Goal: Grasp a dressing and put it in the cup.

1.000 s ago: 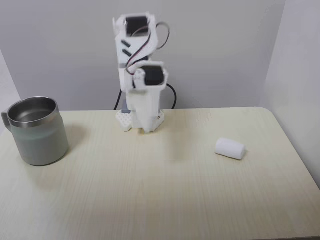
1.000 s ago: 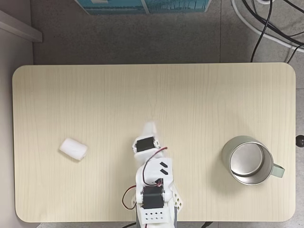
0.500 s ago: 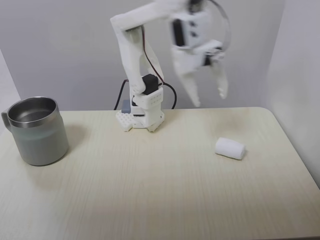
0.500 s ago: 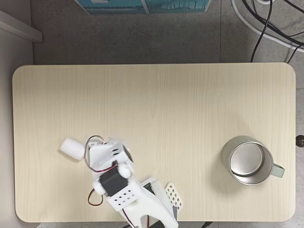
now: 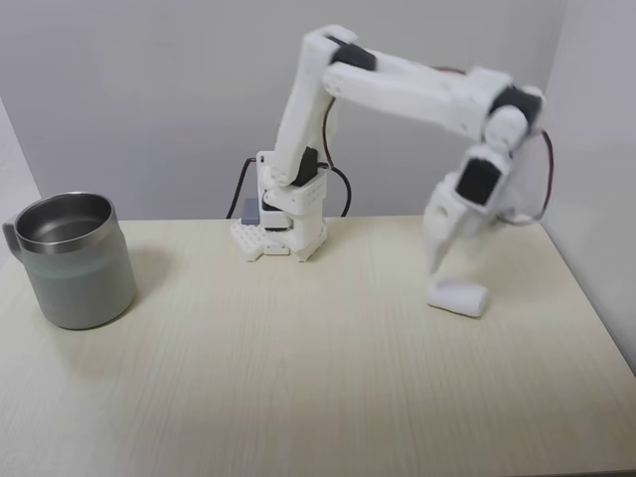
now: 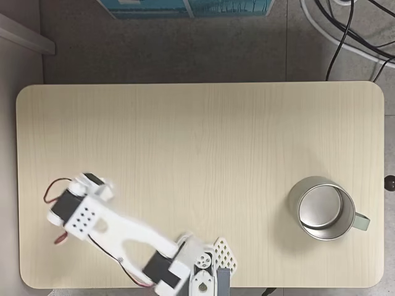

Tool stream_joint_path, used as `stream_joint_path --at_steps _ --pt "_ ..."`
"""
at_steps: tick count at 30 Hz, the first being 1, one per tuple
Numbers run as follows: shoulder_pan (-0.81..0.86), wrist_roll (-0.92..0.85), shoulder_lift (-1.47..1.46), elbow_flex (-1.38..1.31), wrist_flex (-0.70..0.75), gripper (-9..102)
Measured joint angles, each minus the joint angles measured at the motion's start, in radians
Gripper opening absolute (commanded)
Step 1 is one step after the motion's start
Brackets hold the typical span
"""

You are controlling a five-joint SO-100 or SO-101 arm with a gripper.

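Fingers (image 5: 437, 270) just above dressing (image 5: 458, 297) (blurred, opening unclear) | cup (image 5: 72, 260) well apart | no legible writing

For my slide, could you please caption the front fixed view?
White arm reaching down over the dressing on the table's right, mug standing far left.

Jaws (image 5: 438, 266) just above dressing (image 5: 458, 296); cup (image 5: 72, 260) far left.

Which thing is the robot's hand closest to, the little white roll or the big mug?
The little white dressing. The gripper hangs right over it, while the cup stands far across the table.
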Motion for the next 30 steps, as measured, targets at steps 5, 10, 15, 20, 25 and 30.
stream_joint_path --at_steps 5,10,15,20,25,30 --pt "0.005 -0.005 0.098 0.034 -0.041 25" --pt "0.002 -0.006 0.175 0.064 -0.057 25" --pt "0.002 -0.006 0.207 0.064 -0.080 24" --pt "0.002 -0.006 0.245 0.067 -0.104 21" --pt "0.000 -0.011 0.261 0.072 -0.109 0" --pt "0.000 -0.008 0.262 0.072 -0.117 0"
